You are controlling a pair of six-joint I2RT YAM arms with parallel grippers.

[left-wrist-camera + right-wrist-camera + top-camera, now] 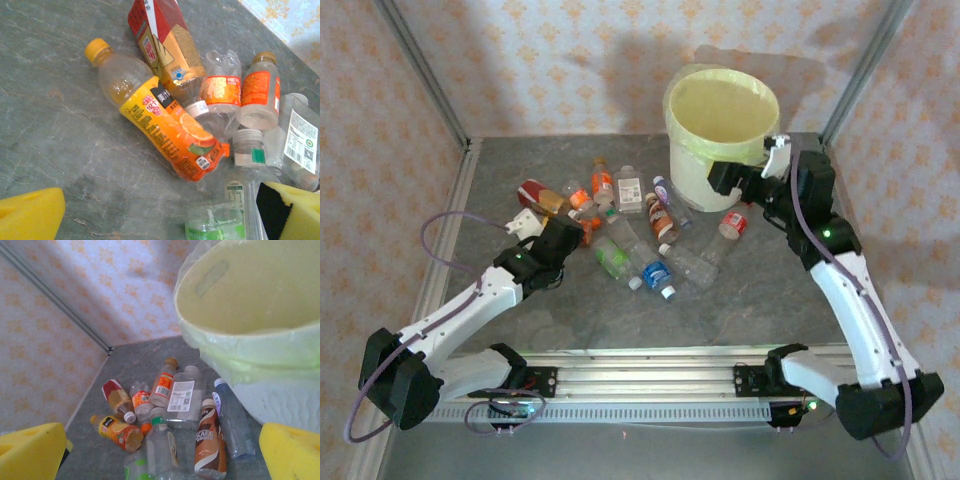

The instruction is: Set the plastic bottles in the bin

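Top external | step: picking up; bottles [630, 225] heaped on worktop [770, 300] beside bin [690, 175] | left hand [532, 228] wide, empty, above heap | right hand [752, 165] wide, empty, at bin rim | next: likely lower left hand around orange-label bottle [165, 125], close.

You see a grey table [770, 300] with a marbled surface like stone. Behind it and on both sides stand walls [550, 60] covered with pale paper with a small orange pattern. From its far corners rise a left post [422, 70] and a right post [866, 70], both of metal. A silver rail [650, 380] runs along the near edge.
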